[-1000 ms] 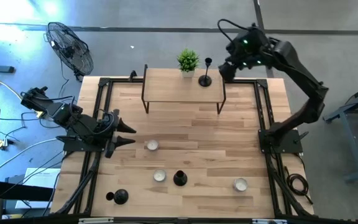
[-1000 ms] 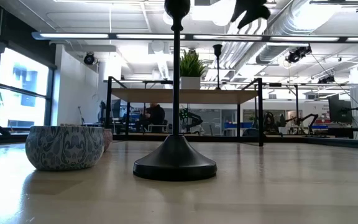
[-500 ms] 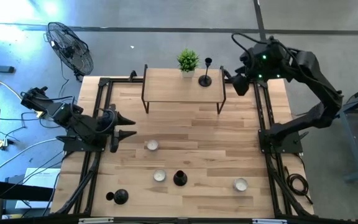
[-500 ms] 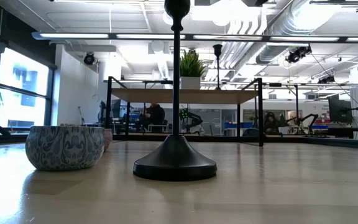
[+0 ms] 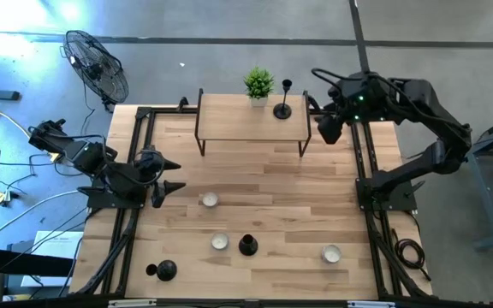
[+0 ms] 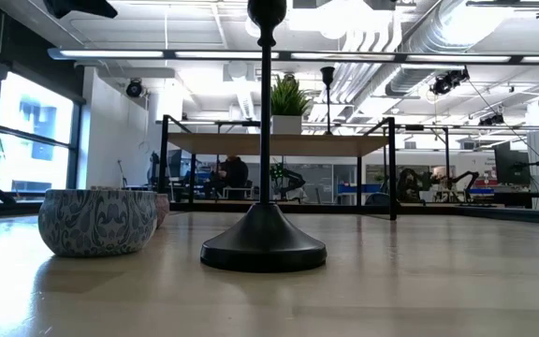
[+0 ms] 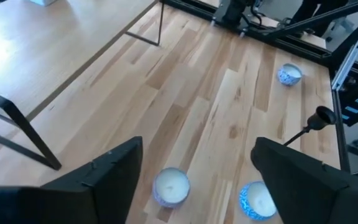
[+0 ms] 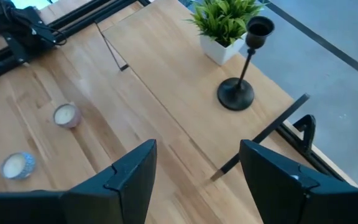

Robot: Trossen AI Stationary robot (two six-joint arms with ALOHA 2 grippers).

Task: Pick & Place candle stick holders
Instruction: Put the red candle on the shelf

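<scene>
Status from my station, largest item first. The surface (image 5: 255, 184) carries a raised wooden shelf (image 5: 229, 120) at its far edge; I take the shelf as ref. for all positions.

Done, by my read: 1 of 3. One candle stick holder (image 5: 282, 108) stands upright on the shelf, just beside the potted plant (image 5: 258, 84).

Left, by my read: 2 of 3. A second holder (image 5: 247, 245) stands on the surface well in front of the shelf, between two of the candle bowls (image 5: 220, 241). A third holder (image 5: 164, 270) stands at the near left corner, furthest from the shelf.

Right gripper (image 5: 327, 128): just off the shelf's right end, fingers partly open, nothing held (right wrist view confirms).

Left gripper (image 5: 171, 175): in front of the shelf's left end, over the surface, fingers spread wide, empty.

Est. approx. one third complete. Next req.: one arm goes to a remaining holder.
</scene>
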